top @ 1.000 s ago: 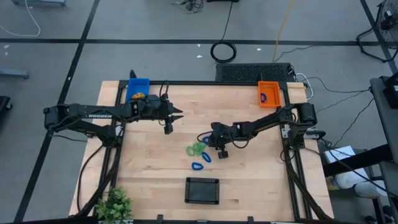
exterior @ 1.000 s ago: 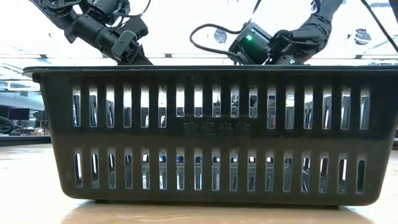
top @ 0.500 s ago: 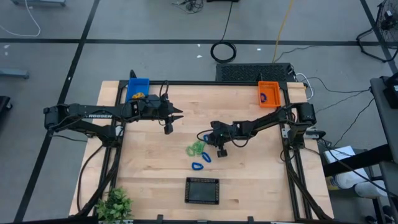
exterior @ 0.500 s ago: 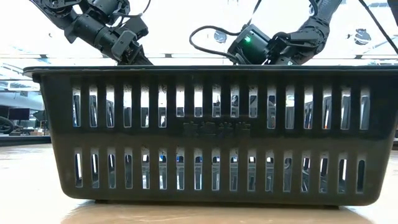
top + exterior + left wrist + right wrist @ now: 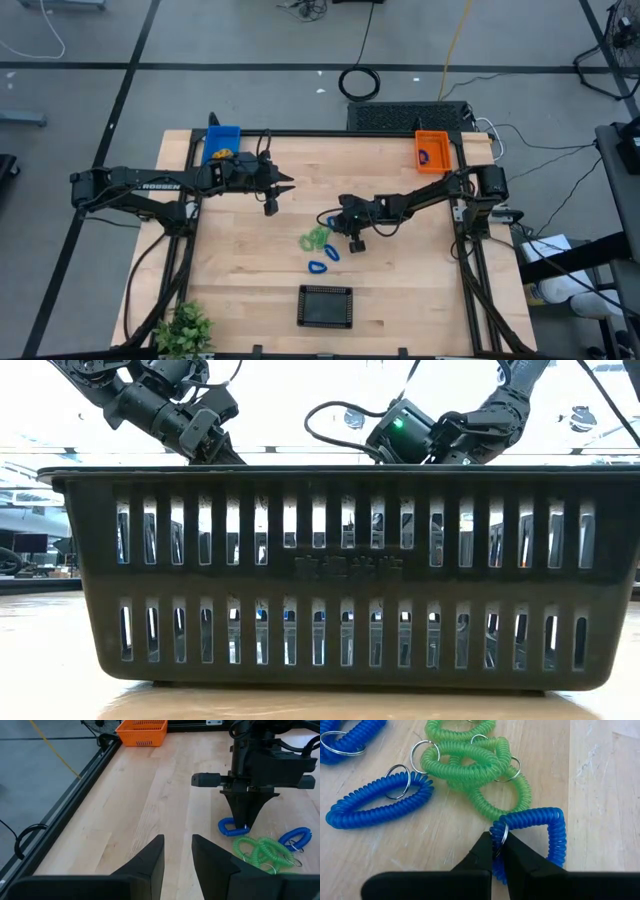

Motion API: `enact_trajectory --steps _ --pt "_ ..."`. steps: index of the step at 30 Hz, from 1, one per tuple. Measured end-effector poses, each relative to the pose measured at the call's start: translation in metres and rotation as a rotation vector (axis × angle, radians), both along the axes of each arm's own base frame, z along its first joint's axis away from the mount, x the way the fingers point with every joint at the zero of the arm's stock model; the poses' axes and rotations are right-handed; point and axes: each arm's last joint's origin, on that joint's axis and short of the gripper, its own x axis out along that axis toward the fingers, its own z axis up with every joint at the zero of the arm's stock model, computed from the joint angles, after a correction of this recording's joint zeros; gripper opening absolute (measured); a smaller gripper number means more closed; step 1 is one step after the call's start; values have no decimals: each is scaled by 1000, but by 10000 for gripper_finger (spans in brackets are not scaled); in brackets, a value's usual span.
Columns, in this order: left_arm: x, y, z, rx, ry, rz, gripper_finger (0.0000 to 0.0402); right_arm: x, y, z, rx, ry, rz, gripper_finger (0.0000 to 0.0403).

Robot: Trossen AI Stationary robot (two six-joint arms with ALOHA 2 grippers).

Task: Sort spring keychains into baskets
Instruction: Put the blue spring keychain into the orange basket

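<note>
High view: right gripper (image 5: 333,222) low over table centre, pinched on blue keychain (image 5: 331,221); green keychains (image 5: 316,239) just left-near of it; more blue coils (image 5: 322,261) nearer; blue basket (image 5: 221,142) far left, orange basket (image 5: 433,152) far right, black basket (image 5: 326,306) near centre; left gripper (image 5: 287,187) hovers far left of centre.

Low view: black basket fills frame.

Left wrist view: fingers (image 5: 150,862) apart, empty.

Right wrist view: fingertips (image 5: 482,851) clamped on blue coil at ring.

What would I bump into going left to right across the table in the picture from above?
Plant → blue basket → left claw → green keychains → right claw, shut on a blue keychain → orange basket.
</note>
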Motion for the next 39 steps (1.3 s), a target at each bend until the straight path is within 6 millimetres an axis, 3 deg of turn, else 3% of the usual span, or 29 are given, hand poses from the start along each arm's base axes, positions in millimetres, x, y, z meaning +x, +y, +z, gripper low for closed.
enact_trajectory --steps 18,26,39 --pt "0 0 0 0 0 0 108 -1 0 5 -6 -6 -5 10" --pt "0 0 0 0 0 0 108 -13 0 52 -16 -93 -17 11" --pt "0 0 0 -9 -2 5 108 -64 -1 124 -58 -141 -106 11"
